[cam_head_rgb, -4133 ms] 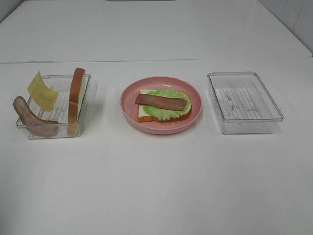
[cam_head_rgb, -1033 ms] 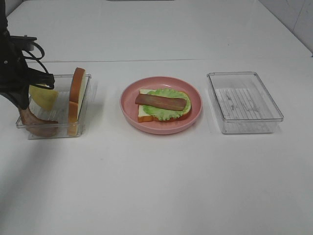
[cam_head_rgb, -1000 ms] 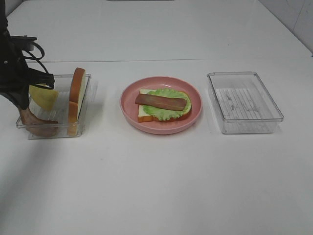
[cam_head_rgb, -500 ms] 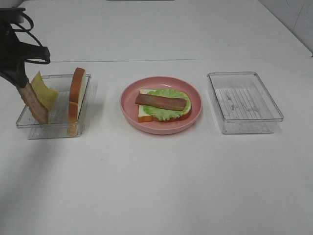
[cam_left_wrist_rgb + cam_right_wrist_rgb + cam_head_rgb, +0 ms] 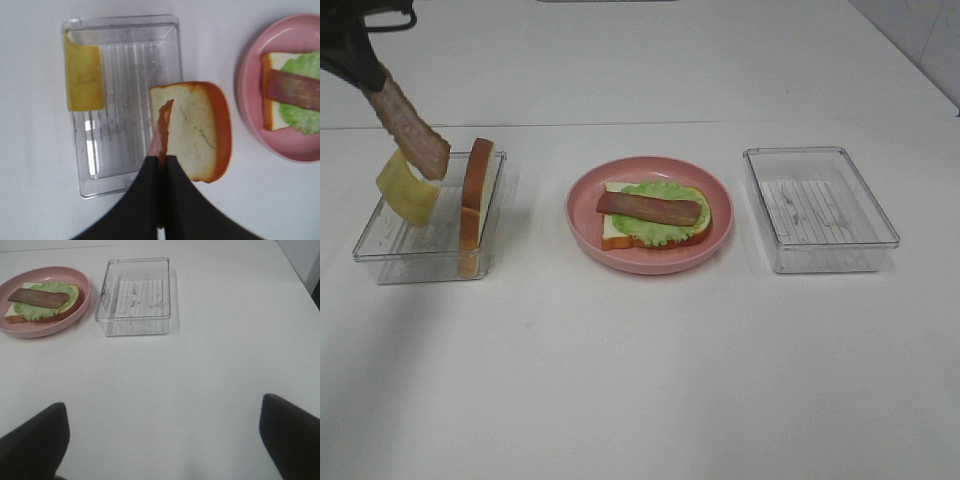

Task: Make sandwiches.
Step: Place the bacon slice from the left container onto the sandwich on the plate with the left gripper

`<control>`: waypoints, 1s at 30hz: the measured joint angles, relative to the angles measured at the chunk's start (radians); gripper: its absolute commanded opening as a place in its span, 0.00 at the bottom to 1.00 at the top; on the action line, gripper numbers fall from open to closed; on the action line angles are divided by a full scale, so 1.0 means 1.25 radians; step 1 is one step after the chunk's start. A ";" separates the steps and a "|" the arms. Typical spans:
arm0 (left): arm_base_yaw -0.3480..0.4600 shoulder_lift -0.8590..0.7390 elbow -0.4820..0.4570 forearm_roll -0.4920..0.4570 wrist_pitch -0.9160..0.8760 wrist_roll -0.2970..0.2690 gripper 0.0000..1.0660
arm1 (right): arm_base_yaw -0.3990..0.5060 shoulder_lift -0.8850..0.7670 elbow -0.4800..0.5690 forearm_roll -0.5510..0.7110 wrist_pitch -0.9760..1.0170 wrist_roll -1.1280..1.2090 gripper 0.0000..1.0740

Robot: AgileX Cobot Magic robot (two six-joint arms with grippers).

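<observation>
My left gripper point(image 5: 370, 78) is raised over the far-left corner of the left clear tray point(image 5: 380, 256), shut on the top end of a reddish-brown bacon strip point(image 5: 412, 128) that hangs slanted in the air. In the left wrist view the bacon strip point(image 5: 162, 131) runs out from the closed fingertips point(image 5: 150, 172). A yellow cheese slice point(image 5: 406, 188) and an upright bread slice point(image 5: 475, 192) stay in that tray. On the pink plate point(image 5: 650, 264) lies bread with lettuce point(image 5: 665, 228) and another bacon strip point(image 5: 650, 209). My right gripper point(image 5: 162, 440) is open and holds nothing, high over bare table.
A second clear tray point(image 5: 820, 208), with nothing in it, stands right of the plate; it also shows as the tray point(image 5: 134, 296) in the right wrist view beside the plate point(image 5: 82, 302). White table surrounds everything.
My left gripper has lifted the bacon strip up out of the left tray, well above the cheese. The right arm, plate and right tray have not moved.
</observation>
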 measured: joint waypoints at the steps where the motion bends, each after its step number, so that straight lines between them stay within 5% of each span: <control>1: 0.000 0.000 0.000 0.000 0.000 0.000 0.00 | 0.000 0.000 0.000 0.000 0.000 0.000 0.89; 8: 0.000 -0.001 -0.165 -0.148 0.007 0.040 0.00 | 0.000 0.000 0.000 0.000 0.000 0.000 0.89; 17: -0.052 0.004 -0.206 -0.366 -0.022 0.150 0.00 | 0.000 0.000 0.000 0.000 0.000 0.000 0.89; 25: -0.161 0.084 -0.210 -0.413 -0.082 0.223 0.00 | 0.000 0.000 0.000 0.001 0.000 0.000 0.89; 30: -0.225 0.142 -0.210 -0.413 -0.146 0.229 0.00 | 0.000 0.000 0.000 0.001 0.000 0.000 0.89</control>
